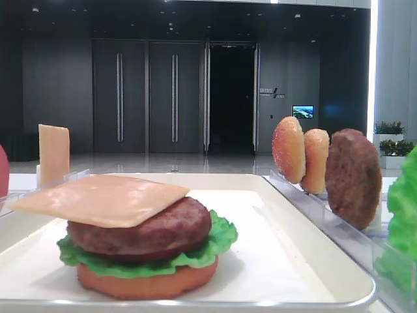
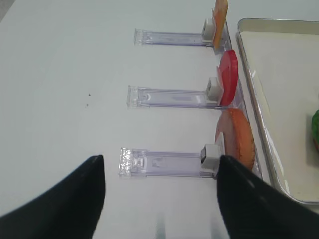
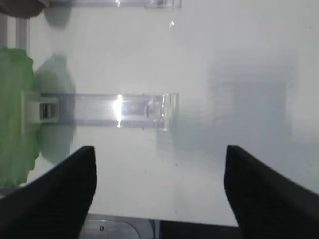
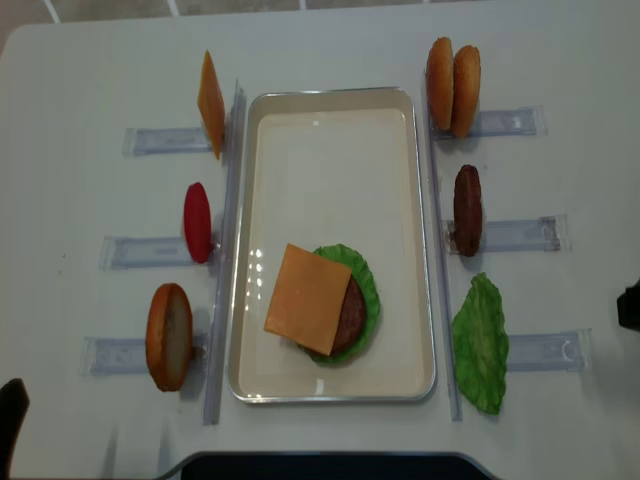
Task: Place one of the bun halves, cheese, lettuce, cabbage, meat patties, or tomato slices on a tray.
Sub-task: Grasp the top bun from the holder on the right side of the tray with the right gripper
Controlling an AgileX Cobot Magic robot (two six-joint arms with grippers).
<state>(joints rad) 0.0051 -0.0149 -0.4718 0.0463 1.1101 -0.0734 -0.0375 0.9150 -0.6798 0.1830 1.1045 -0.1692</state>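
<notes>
On the white tray (image 4: pixel 330 130) stands a stack: flat bottom bun (image 1: pixel 143 283), lettuce (image 1: pixel 218 241), meat patty (image 1: pixel 140 231) and a cheese slice (image 4: pixel 307 298) on top. Right of the tray, upright in holders, are the speckled bun half (image 4: pixel 440 83), a smoother bun half (image 4: pixel 466 90), a patty (image 4: pixel 467 210) and a lettuce leaf (image 4: pixel 481 343). On the left stand cheese (image 4: pixel 211 104), a tomato slice (image 4: pixel 197 222) and a bun half (image 4: pixel 169 336). My left gripper (image 2: pixel 159 172) hangs open and empty over bare table beside that bun half (image 2: pixel 237 137). My right gripper (image 3: pixel 159 159) is open and empty, lettuce (image 3: pixel 15 114) at its left.
Clear plastic holders (image 4: pixel 535 350) lie on the white table on both sides of the tray, with long clear rails (image 4: pixel 228 250) along its edges. The table's near edge (image 4: pixel 330 458) runs just below the tray.
</notes>
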